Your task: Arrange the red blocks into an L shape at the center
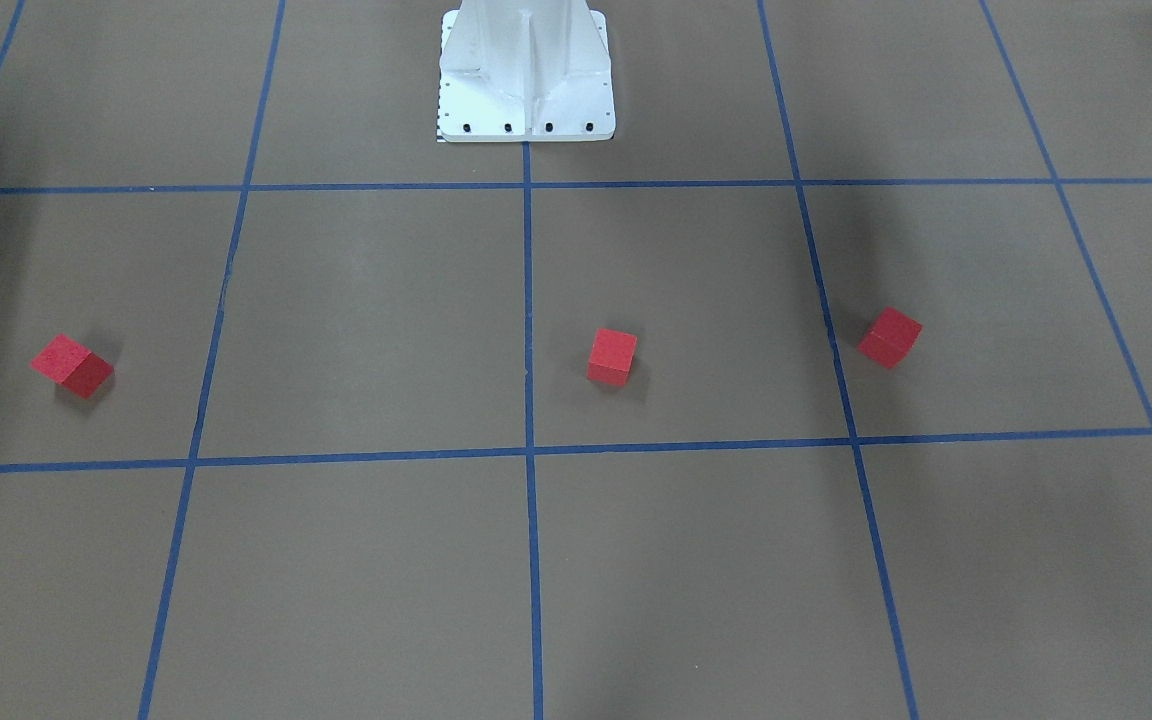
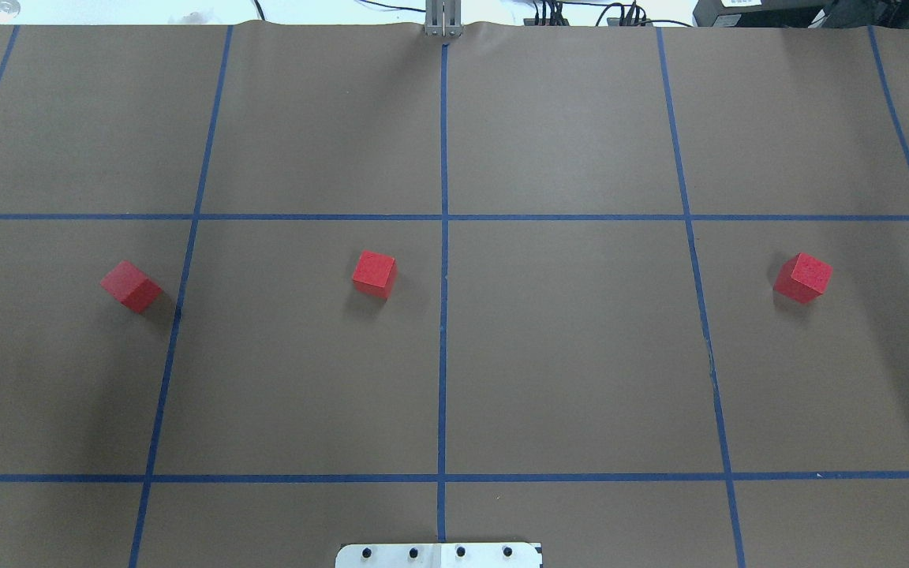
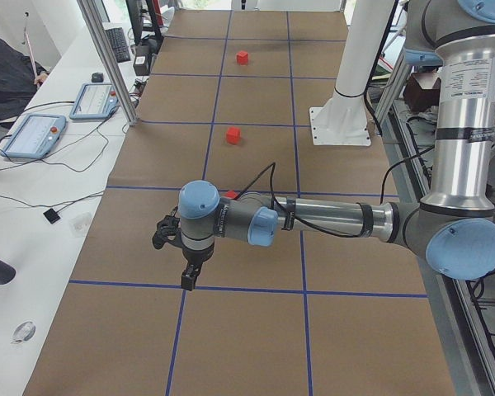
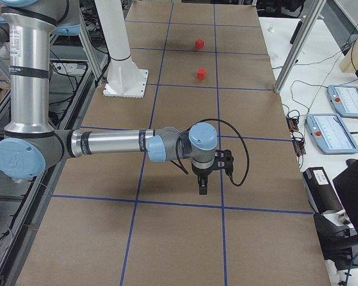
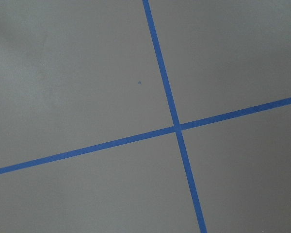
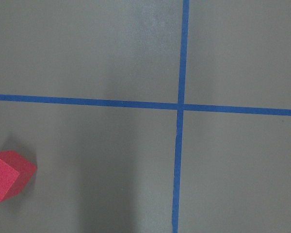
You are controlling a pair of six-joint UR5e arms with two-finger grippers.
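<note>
Desk (image 2: 581,355) comes first for us: brown paper crossed by a blue tape grid (image 2: 443,118). Over its two ends we see the left arm (image 3: 330,219) and the right arm (image 4: 113,143), each stretched out low with the wrist turned down. The white pedestal (image 1: 526,80) stands at the robot's edge of the desk. The left fingers (image 3: 187,280) and the right fingers (image 4: 202,189) point down over the paper. We cannot tell whether they are spread or pressed together.

In the overhead view the red blocks lie well apart in a loose row. Taking the center (image 2: 443,347) as our dial, the middle block (image 2: 374,273) sits near it at ten o'clock, just beside the central tape line. The left block (image 2: 131,285) lies far out toward nine, and the right block (image 2: 802,278) far out toward three.
</note>
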